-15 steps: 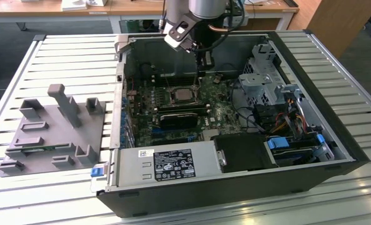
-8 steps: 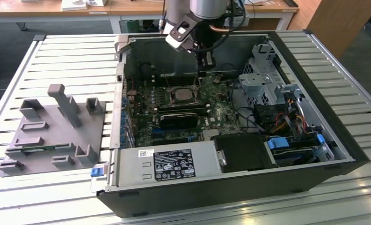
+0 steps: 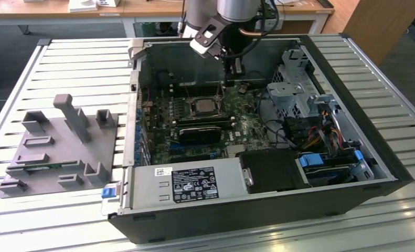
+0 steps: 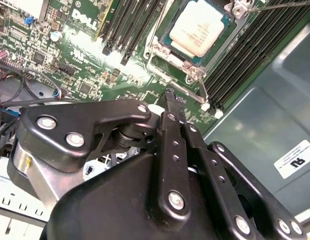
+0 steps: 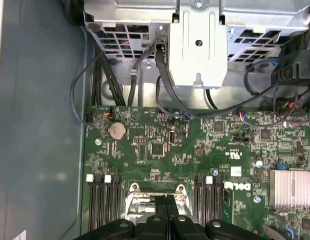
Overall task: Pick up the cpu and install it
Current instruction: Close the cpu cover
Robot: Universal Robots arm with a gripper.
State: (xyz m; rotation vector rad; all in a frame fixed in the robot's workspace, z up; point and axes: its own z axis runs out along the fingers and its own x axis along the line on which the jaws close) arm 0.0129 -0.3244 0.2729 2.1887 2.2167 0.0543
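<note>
Now, claw (image 4: 170,96): fingers pressed together, nothing pinched; hanging inside case, tips near socket's corner.
Cpu (image 4: 197,27): lying flat in socket, silver top up, apart from claw.
Socket (image 4: 155,48): metal frame around cpu, seated on board.
Board (image 5: 159,145): green, lying in bottom of case, rows of black slots (image 5: 102,200) on either side of socket.
Case (image 3: 263,215): black, lying open on table.
Holder (image 3: 60,152): grey block with upright posts, beside case at exterior view's left.
Table (image 3: 81,68): pale slats, under case and holder.

Bright overhead light, glare on table (image 3: 403,218), shadowed case (image 3: 186,63)
</note>
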